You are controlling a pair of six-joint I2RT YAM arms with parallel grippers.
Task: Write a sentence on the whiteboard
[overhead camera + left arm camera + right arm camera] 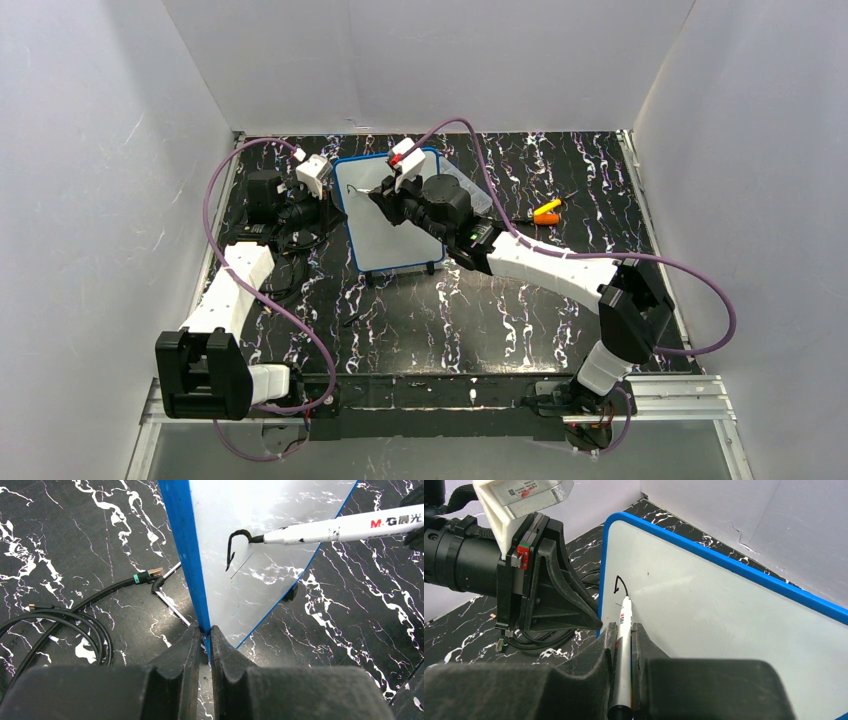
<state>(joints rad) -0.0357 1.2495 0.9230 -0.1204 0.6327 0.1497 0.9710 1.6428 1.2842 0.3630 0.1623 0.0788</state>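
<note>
The whiteboard (395, 225) with a thin blue frame lies at the back middle of the table; it also shows in the left wrist view (260, 510) and the right wrist view (724, 615). My left gripper (206, 630) is shut on its blue left edge (187, 555). My right gripper (624, 630) is shut on a white marker (624, 645), whose tip touches the board near the top left. Of the sentence only one short black hooked stroke (232, 545) shows, also in the right wrist view (620, 585).
An orange and yellow object (547, 210) lies on the table right of the board. Black cables (65, 615) and a metal rod (170, 605) lie left of the board. White walls enclose the table on three sides.
</note>
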